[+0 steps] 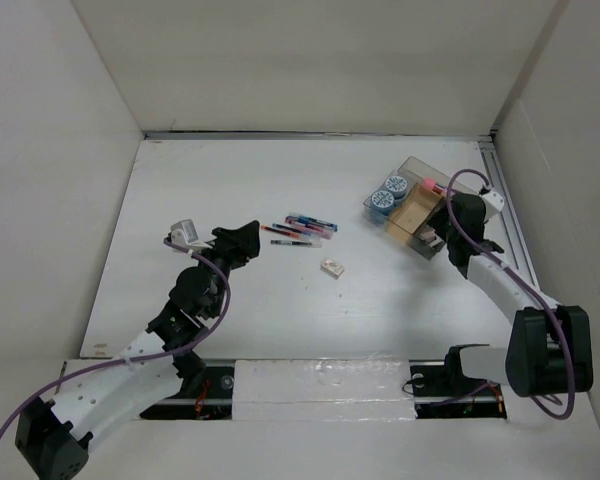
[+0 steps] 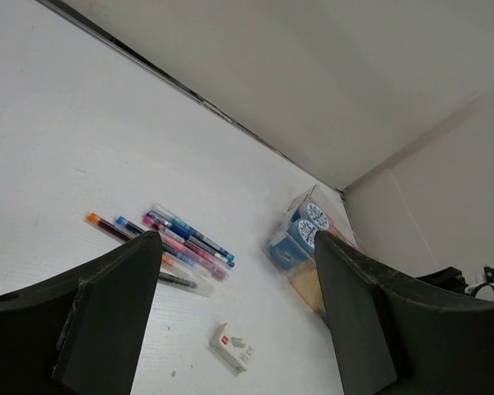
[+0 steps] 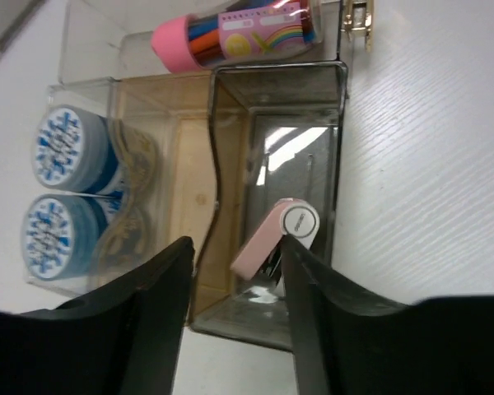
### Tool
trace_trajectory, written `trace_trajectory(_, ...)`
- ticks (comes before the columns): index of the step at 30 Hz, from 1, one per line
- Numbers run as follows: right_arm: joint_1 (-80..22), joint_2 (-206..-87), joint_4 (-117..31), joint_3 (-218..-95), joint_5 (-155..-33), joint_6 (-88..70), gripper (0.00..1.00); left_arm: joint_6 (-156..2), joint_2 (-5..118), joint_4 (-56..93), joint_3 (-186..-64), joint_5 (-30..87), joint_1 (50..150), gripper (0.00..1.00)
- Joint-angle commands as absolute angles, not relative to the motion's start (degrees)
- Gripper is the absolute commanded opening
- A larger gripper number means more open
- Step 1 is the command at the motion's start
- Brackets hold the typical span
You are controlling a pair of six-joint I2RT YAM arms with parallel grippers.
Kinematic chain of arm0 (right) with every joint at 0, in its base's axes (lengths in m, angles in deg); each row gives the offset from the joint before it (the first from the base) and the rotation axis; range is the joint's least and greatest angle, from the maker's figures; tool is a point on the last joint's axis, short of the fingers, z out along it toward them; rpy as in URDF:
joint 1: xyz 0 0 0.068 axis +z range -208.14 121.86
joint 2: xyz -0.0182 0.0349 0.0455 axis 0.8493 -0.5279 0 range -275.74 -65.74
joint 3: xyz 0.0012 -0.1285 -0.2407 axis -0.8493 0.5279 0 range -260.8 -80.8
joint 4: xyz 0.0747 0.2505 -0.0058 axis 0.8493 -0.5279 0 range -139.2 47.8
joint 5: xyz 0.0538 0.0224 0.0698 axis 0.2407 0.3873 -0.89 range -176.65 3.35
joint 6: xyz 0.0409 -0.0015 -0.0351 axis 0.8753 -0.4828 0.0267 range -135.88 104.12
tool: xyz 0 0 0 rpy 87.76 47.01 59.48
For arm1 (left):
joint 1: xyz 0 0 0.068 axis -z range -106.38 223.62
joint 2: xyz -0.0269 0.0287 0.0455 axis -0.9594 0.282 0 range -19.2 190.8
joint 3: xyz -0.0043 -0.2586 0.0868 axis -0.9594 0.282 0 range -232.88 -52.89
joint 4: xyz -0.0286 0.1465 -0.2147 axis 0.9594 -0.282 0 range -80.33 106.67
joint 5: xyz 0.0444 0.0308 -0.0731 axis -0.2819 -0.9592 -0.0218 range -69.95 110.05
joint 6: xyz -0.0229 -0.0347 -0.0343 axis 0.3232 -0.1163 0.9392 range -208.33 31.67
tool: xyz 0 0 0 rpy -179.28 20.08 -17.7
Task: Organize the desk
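Note:
On the white desk (image 1: pixel 230 190) lie several coloured pens (image 1: pixel 302 230) (image 2: pixel 181 243) and a small white box (image 1: pixel 332 267) (image 2: pixel 233 347). My left gripper (image 1: pixel 242 240) (image 2: pixel 239 271) hovers open just left of the pens, with nothing between its fingers. My right gripper (image 1: pixel 435 235) (image 3: pixel 235 255) hangs over the clear compartmented tray (image 1: pixel 410 205) (image 3: pixel 337 123). It is open above a pink and white stapler (image 3: pixel 272 234) that leans inside the dark compartment. The stapler's round end is close to the right finger, and a gap shows on its left side.
The tray also holds two blue tubs and a pink-capped tube of coloured sticks (image 3: pixel 230 33). A gold clip (image 3: pixel 358 16) lies beside the tray. White panels stand on three sides, and a metal rail (image 1: pixel 505 210) runs along the right edge.

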State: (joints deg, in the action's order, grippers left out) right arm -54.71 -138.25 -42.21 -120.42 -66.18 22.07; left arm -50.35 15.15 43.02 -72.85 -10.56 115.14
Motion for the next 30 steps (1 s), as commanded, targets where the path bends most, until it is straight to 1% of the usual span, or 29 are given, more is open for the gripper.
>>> trace_trajectory(1, -53.4, -134.4, -38.4, -121.8, -69.8, 19.8, 0.48, -50.6, 15.0, 45.7, -73.1, -10.6, 114.9, 0.71)
trace_trajectory(2, -51.1, -132.7, -37.5, -120.4, -71.2, 19.2, 0.4, -50.5, 15.2, 45.6, -73.2, -10.7, 114.9, 0.71)
trace_trajectory(3, -49.7, -132.1, -36.3, -119.8, -71.4, 18.1, 0.26, -50.5, 15.3, 45.5, -73.2, -10.7, 114.9, 0.71)
trace_trajectory(4, -48.4, -131.7, -36.6, -119.5, -71.5, 17.4, 0.16, -50.5, 15.2, 45.3, -73.4, -10.7, 114.9, 0.71)
trace_trajectory(5, -45.9, -131.6, -35.9, -118.9, -72.7, 16.3, 0.09, -50.6, 15.1, 45.4, -73.5, -10.6, 114.9, 0.71)
trace_trajectory(6, -44.5, -131.8, -35.0, -118.4, -76.7, 13.4, 0.07, -50.6, 15.2, 45.3, -73.4, -10.7, 114.9, 0.71)
trace_trajectory(8, -41.3, -133.2, -34.8, -118.2, -79.3, 11.1, 0.07, -50.5, 15.2, 45.5, -73.2, -10.8, 114.9, 0.71)
trace_trajectory(9, -37.7, -135.4, -35.0, -118.8, -82.1, 8.1, 0.16, -50.6, 15.0, 45.5, -73.3, -10.6, 114.9, 0.71)
trace_trajectory(11, -33.6, -138.1, -36.5, -119.7, -82.7, 5.9, 0.31, -50.5, 15.0, 45.5, -73.2, -10.4, 114.9, 0.71)
trace_trajectory(12, -29.6, -140.8, -37.0, -121.0, -82.0, 4.4, 0.47, -50.5, 15.0, 45.6, -73.2, -10.4, 114.9, 0.71)
trace_trajectory(15, -24.6, -145.3, -38.6, -123.2, -83.6, 0.6, 0.74, -50.5, 14.8, 45.2, -73.5, -10.6, 114.9, 0.71)
trace_trajectory(16, -21.6, -148.4, -39.3, -125.3, -84.2, -0.5, 0.76, -50.6, 14.8, 45.1, -73.5, -10.4, 114.9, 0.71)
trace_trajectory(18, -18.9, -151.2, -41.2, -127.4, -84.1, -2.8, 0.8, -50.7, 14.6, 45.8, -73.0, -10.5, 114.9, 0.71)
trace_trajectory(21, -15.2, -156.2, -41.7, -130.5, -82.5, -4.4, 0.8, -50.6, 14.9, 45.3, -73.4, -10.6, 114.9, 0.71)
trace_trajectory(25, -14.1, -161.2, -44.2, -134.3, -77.1, -4.2, 0.8, -50.7, 14.6, 45.3, -73.3, -10.6, 114.9, 0.71)
trace_trajectory(28, -14.1, -165.6, -45.8, -136.8, -75.1, -4.7, 0.77, -50.8, 14.1, 45.1, -73.3, -10.5, 114.9, 0.71)
trace_trajectory(30, -13.6, -166.7, -46.4, -138.4, -74.4, -4.7, 0.7, -50.8, 13.9, 45.2, -73.1, -11.0, 114.9, 0.71)
